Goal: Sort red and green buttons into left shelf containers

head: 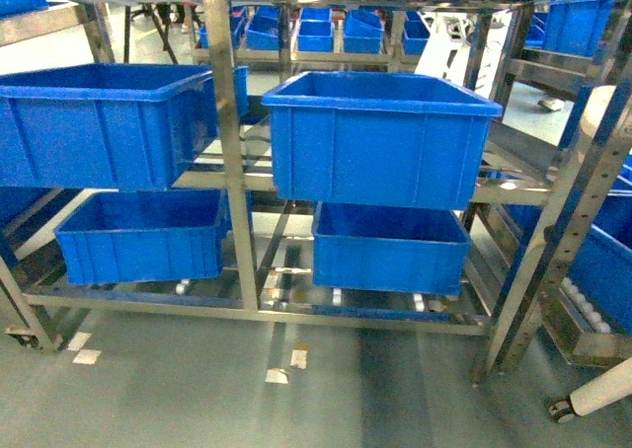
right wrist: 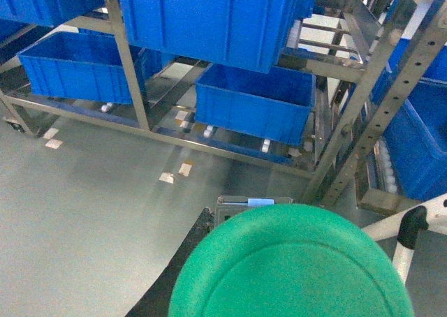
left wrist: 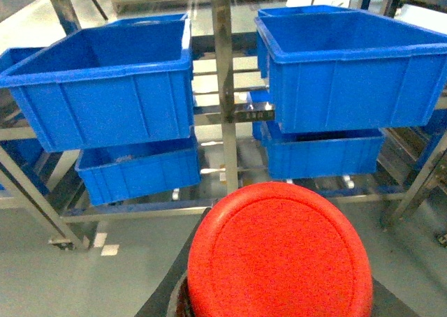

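A red button [left wrist: 279,254] with a round mushroom cap fills the bottom of the left wrist view. My left gripper [left wrist: 279,296] is shut on it, and one dark finger [left wrist: 166,299] shows beside the cap. The right wrist view shows a green button [right wrist: 293,271] held the same way in my right gripper [right wrist: 293,303], with a dark finger [right wrist: 174,275] at its left. Neither gripper appears in the head view. The left shelf containers are deep blue bins: an upper left bin [head: 99,122], an upper middle bin [head: 380,142], and lower bins [head: 138,236] [head: 390,251]. Both hands are short of the rack, above the floor.
Steel shelf posts [head: 229,142] stand between the bins. A slanted perforated rack post [head: 568,231] rises on the right, with another blue bin [right wrist: 426,135] behind it. A white leg with a caster [head: 592,394] sits low on the right. Tape marks [head: 281,369] dot the grey floor.
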Motion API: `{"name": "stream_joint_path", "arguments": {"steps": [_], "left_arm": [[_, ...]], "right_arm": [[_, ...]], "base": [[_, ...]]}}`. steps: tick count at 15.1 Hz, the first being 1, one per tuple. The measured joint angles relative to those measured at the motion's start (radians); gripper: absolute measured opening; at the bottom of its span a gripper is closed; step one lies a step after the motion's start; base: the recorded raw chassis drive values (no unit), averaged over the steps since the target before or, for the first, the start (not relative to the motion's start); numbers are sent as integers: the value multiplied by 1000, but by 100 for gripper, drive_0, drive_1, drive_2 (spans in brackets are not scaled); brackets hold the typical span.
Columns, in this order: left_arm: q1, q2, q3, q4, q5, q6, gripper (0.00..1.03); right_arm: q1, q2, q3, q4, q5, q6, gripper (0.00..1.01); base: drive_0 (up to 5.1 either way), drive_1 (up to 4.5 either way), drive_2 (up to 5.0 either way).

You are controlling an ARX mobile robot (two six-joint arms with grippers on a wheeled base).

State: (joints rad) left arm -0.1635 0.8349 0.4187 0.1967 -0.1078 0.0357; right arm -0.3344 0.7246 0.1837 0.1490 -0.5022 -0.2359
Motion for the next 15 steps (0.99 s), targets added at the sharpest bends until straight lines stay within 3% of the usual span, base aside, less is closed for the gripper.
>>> {"name": "stream_joint_path", "arguments": {"steps": [10, 15], "left_arm": [[-2, -5, 1, 0, 0, 0, 25], [-4, -3, 1, -1, 3, 0, 25]], "right_arm": [[0, 0, 0, -2, -4, 0, 26], [0, 1, 0, -3, -3, 0, 26]], "base": [[-499, 237, 237], [18, 447, -410]]}}
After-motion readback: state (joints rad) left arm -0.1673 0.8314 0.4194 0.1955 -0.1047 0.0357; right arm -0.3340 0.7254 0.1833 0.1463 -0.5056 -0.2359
